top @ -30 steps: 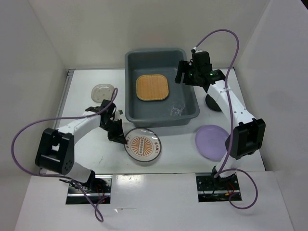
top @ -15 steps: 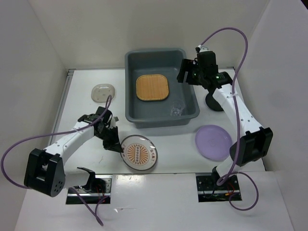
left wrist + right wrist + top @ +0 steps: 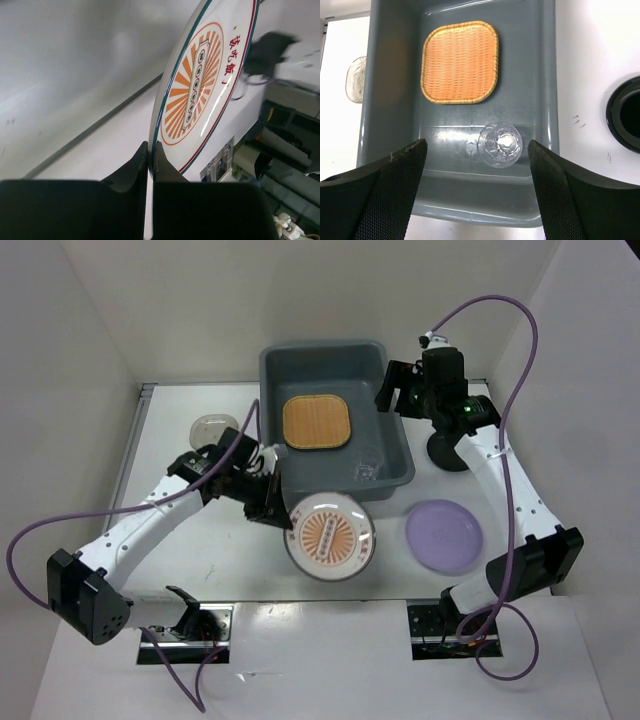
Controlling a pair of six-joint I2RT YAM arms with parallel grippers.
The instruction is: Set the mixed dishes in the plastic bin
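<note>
tray (image 3: 316, 423), cup (image 3: 365, 470): in bin (image 3: 270, 455) | sunburst plate (image 3: 331, 536): before bin | round plate (image 3: 444, 535): right of it

I count one plastic bin (image 3: 320, 370). Inside it are one woven tray (image 3: 316, 423) and one glass cup (image 3: 366, 470). Outside it are two plates, the sunburst plate (image 3: 331, 536) and the lilac plate (image 3: 444, 535), and two small dishes, the black dish (image 3: 447, 453) and a partly hidden, seemingly beige dish (image 3: 207, 426).

Left arm (image 3: 140, 522) and right arm (image 3: 497, 462) were 2 white-shelled limbs with black joint blocks, a purple cable (image 3: 537, 345) looping off each; the right gripper (image 3: 476, 145) had black textured fingers (image 3: 385, 190).
</note>
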